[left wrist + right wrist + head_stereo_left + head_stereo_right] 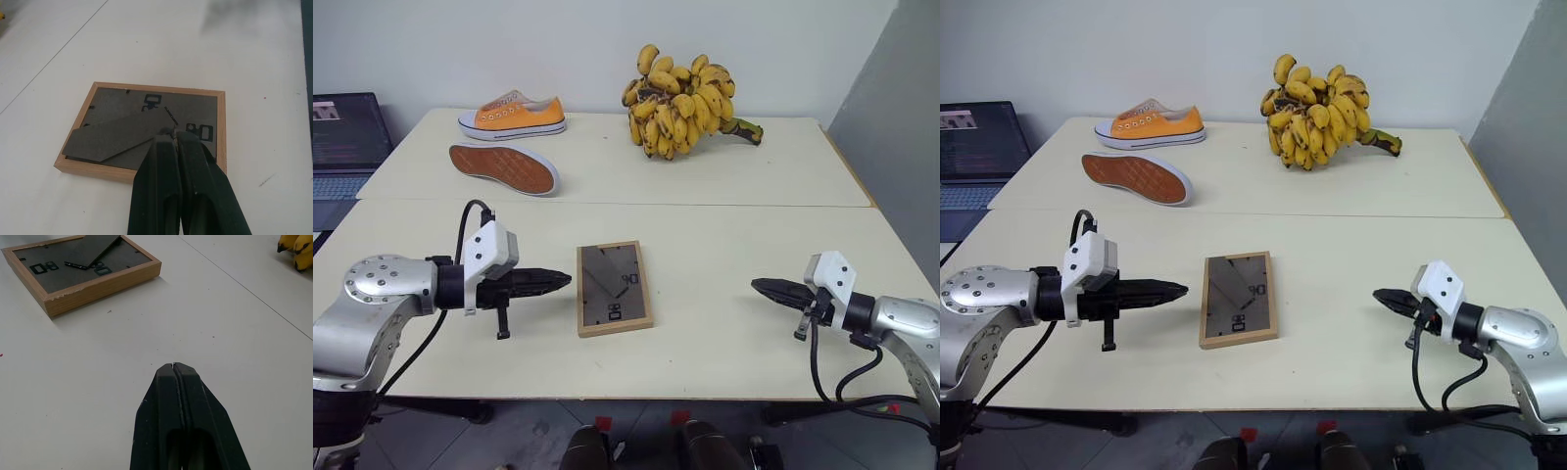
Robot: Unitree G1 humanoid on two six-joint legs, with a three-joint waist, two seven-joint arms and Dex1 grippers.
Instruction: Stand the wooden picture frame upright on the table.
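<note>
The wooden picture frame (614,288) lies flat near the front middle of the table (724,225), its dark grey back and prop leg facing up. In the left wrist view the frame (117,169) lies just beyond my shut fingers (166,161). My left gripper (566,280) hovers just left of the frame, shut and empty, pointing at it. Well to the right of the frame, my right gripper (757,286) is also shut and empty, pointing left toward it. The frame (105,286) sits far off in the right wrist view, ahead of the shut right gripper (173,366).
An orange sneaker (513,115) stands at the back left, and a second shoe (503,167) lies sole-up in front of it. A large bunch of bananas (685,101) sits at the back middle. A laptop (347,137) is off the table's left side.
</note>
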